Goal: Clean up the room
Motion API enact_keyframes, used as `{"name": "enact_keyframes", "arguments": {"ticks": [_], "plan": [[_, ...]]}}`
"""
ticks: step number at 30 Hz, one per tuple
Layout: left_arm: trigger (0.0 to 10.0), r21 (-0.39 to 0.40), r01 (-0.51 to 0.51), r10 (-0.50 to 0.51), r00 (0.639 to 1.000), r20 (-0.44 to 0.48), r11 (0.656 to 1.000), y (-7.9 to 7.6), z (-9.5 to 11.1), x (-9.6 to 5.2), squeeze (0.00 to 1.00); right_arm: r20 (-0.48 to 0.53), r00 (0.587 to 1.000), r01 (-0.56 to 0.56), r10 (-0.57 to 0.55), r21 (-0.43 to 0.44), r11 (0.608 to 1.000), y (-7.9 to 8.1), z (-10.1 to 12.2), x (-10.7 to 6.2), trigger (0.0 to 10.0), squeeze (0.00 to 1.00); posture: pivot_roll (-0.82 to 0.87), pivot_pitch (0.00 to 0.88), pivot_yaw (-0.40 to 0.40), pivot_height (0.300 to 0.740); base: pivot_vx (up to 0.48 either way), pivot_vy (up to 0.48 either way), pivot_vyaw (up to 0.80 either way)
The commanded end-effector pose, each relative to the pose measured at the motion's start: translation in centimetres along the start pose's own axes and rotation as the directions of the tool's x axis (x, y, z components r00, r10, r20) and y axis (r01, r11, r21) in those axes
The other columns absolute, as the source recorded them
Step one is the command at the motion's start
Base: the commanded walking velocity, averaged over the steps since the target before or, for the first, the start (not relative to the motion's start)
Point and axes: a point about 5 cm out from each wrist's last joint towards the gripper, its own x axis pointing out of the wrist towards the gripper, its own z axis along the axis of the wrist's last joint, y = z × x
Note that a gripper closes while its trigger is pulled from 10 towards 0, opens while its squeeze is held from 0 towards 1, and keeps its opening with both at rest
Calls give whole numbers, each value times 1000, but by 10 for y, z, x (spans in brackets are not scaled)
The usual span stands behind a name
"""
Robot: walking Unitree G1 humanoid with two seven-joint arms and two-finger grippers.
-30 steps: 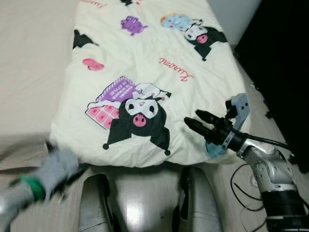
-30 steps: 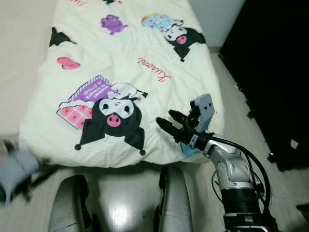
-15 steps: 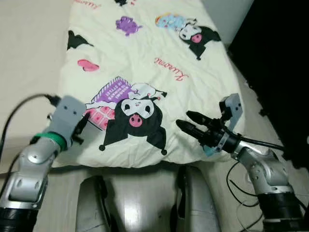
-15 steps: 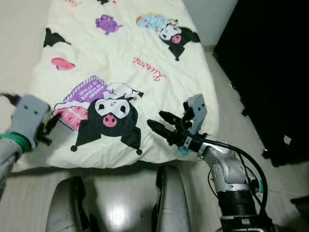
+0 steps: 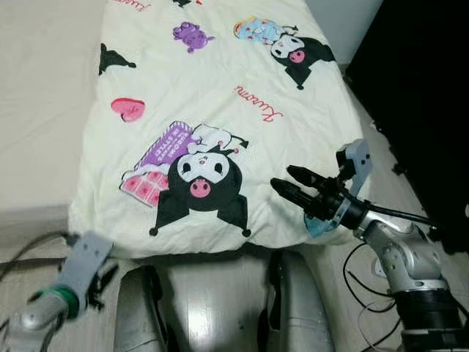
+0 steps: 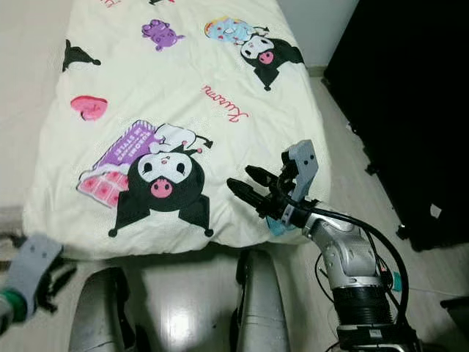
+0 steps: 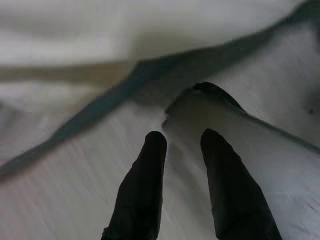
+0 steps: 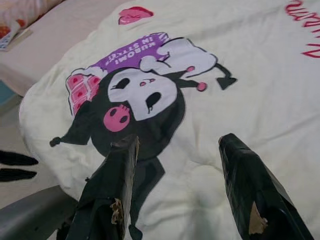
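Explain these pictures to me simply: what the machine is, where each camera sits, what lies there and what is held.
This is a walking humanoid robot with two silver arms, each ending in two long black fingers. Two pictures come from cameras in its head, looking down; two from cameras on its wrists, looking along the fingers. Before it lies a cream quilt printed with black-and-pink cartoon figures, spread over a bed. The right gripper hovers open above the quilt's near right corner, holding nothing. The left gripper hangs low beside the bed's near edge, fingers apart, also empty. The grey rounded shapes at the bottom appear to be the robot's own legs, over a pale wooden floor.
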Motion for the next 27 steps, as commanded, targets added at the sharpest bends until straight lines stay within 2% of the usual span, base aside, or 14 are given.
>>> {"name": "enact_keyframes", "arguments": {"ticks": [1,3,4,5,7,9,10,12,13,14,16,19,25,27], "plan": [[10000,-4,-1,1,1000,24,1000,1,6,-4,0,-15,1000,-10,10,11,1000,1,-4,1,10000,0,39,165,-23,499,0,0,0],[10000,-52,4,3,990,144,999,10,29,-13,0,-6,1000,-17,17,6,1000,1,0,2,10000,0,45,160,-27,499,0,0,0],[10000,-52,4,3,990,144,999,10,29,-13,0,-6,1000,-17,17,6,1000,1,0,2,10000,0,45,160,-27,499,0,0,0],[10000,-113,48,-18,967,252,992,17,51,-24,0,1,1000,-22,22,4,1000,1,2,2,10000,0,49,156,-30,499,0,0,0],[10000,-113,48,-18,967,252,992,17,51,-24,0,1,1000,-22,22,4,1000,1,2,2,10000,0,49,156,-30,499,0,0,0],[10000,-143,181,-88,864,496,973,31,101,-60,0,24,999,-36,37,-4,999,4,9,1,10000,0,65,149,-39,499,0,0,0],[10000,-143,181,-88,864,496,973,31,101,-60,0,24,999,-36,37,-4,999,4,9,1,10000,0,65,149,-39,499,0,0,0],[10000,-94,263,-135,732,668,960,29,143,-86,0,94,995,-17,19,-19,1000,10,19,5,10000,0,70,136,-52,499,0,0,0],[10000,-94,263,-135,732,668,960,29,143,-86,0,94,995,-17,19,-19,1000,10,19,5,10000,0,70,136,-52,499,0,0,0],[10000,-81,269,-134,690,712,960,24,156,-89,0,135,991,4,-1,-22,1000,13,24,8,10000,0,69,134,-53,499,0,0,0],[10000,-87,216,-80,660,747,972,9,173,-79,0,190,981,48,-39,-41,998,19,28,14,10000,0,57,123,-54,499,0,0,0],[10000,-130,107,26,666,745,986,-3,183,-60,0,228,970,101,-86,-57,993,21,30,18,10000,0,50,108,-59,499,0,0,0],[10000,-257,-29,211,663,718,966,-21,198,-29,0,260,956,153,-136,-44,987,23,27,20,10000,0,40,80,-70,499,0,0,0],[10000,-279,-86,260,680,685,957,-37,203,-12,0,259,951,189,-172,-44,981,19,24,21,10000,0,26,65,-70,499,0,0,0]]}}
